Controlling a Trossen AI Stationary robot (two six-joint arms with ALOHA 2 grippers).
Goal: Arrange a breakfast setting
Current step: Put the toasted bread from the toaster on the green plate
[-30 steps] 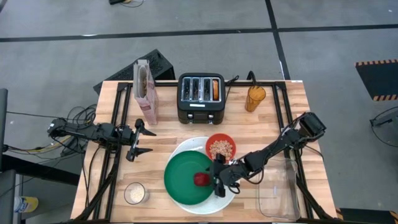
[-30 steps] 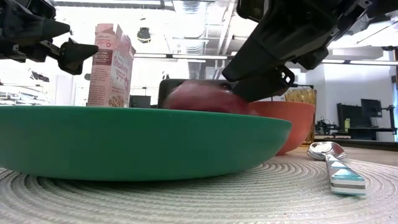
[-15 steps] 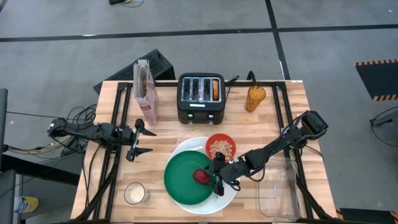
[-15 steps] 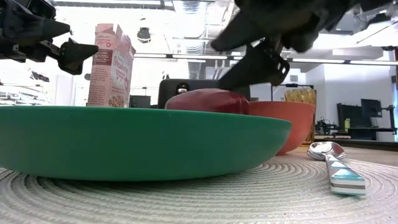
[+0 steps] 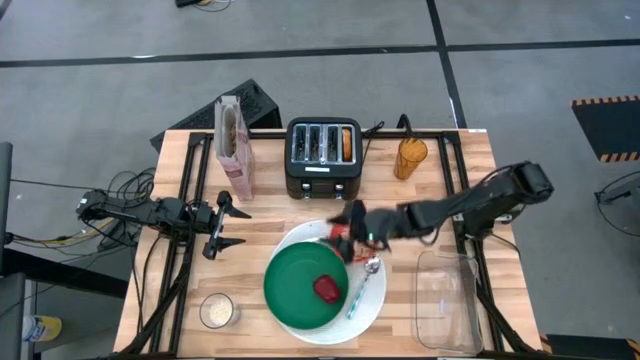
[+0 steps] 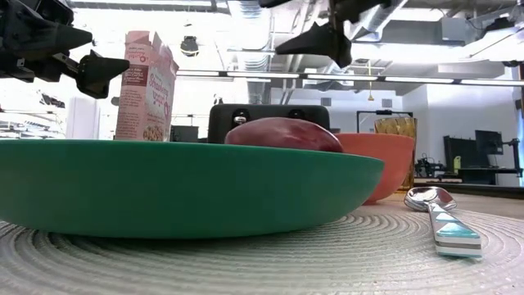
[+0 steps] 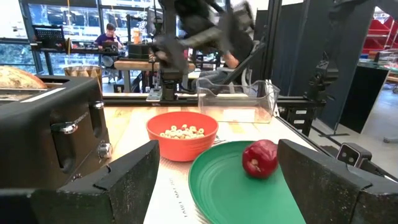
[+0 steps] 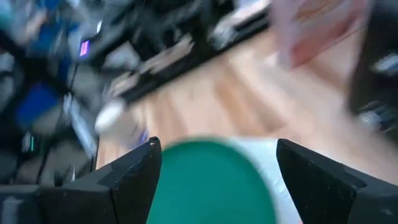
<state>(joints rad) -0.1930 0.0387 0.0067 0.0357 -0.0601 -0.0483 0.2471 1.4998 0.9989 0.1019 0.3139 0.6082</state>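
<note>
Red food item [image 5: 326, 288]: now free on green plate [image 5: 290, 290], released a moment ago. Right gripper [image 5: 345, 228], fingers open and empty, lifted away over red bowl [image 7: 182, 134]; left gripper [image 5: 222, 226] open, idle at desk's left. Placement judged done.

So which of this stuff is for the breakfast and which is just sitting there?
For the breakfast:
- white placemat
- green plate
- red food item
- red bowl of cereal
- teal-handled spoon
- bagel in the toaster

Just sitting there:
- black toaster
- cereal box
- clear plastic tub
- amber glass
- small jar
</note>
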